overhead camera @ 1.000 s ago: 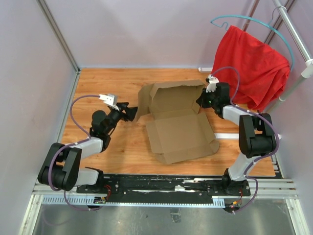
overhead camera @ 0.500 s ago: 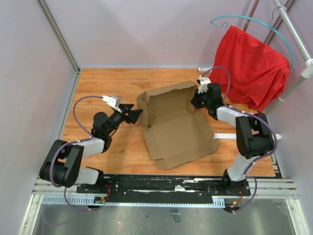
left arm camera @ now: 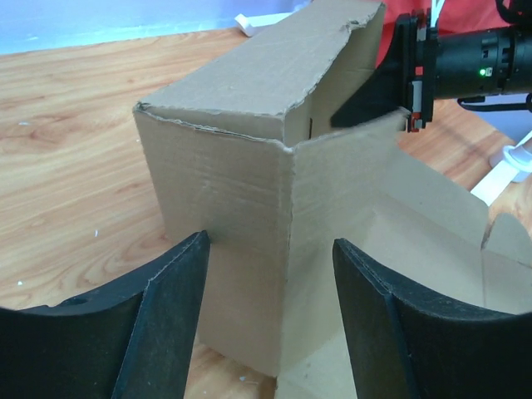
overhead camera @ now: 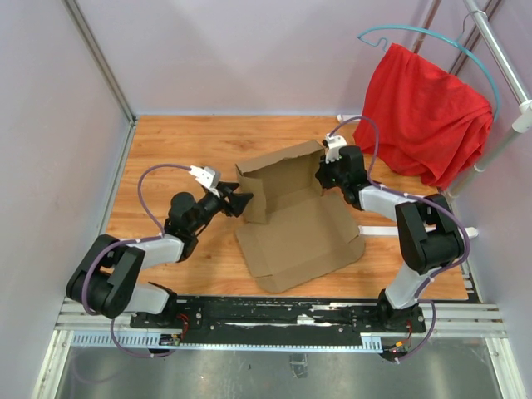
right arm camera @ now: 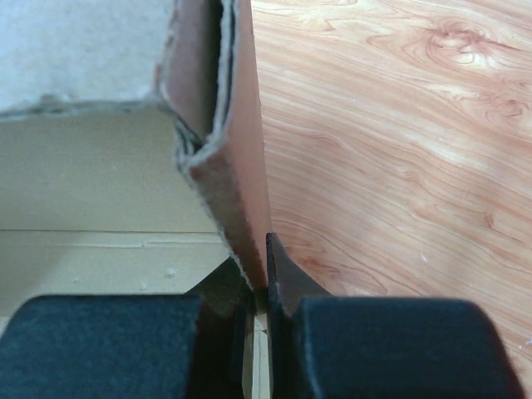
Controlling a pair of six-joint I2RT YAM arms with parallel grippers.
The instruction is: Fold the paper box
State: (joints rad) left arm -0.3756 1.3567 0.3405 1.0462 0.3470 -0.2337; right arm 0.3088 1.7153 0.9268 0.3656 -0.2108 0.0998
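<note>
1. Wood-grain tabletop (overhead camera: 183, 141) enclosed by pale lilac walls (overhead camera: 249, 50); red cloth (overhead camera: 424, 116) hangs far right.
2. Plain brown cardboard paper box (overhead camera: 295, 229) lies mid-table, rear wall raised.
3. Wide-spread left gripper (left arm camera: 270, 243) straddles its far-left corner.
4. Closed right gripper (right arm camera: 259, 268) pinches the right wall edge.

The wooden table (overhead camera: 174, 141) carries the brown paper box (overhead camera: 299, 237).

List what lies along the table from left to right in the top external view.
Left hand → paper box → red cloth. The right hand, shut on a raised wall of the box, overlaps the box, so it has no clear place in the order.
</note>
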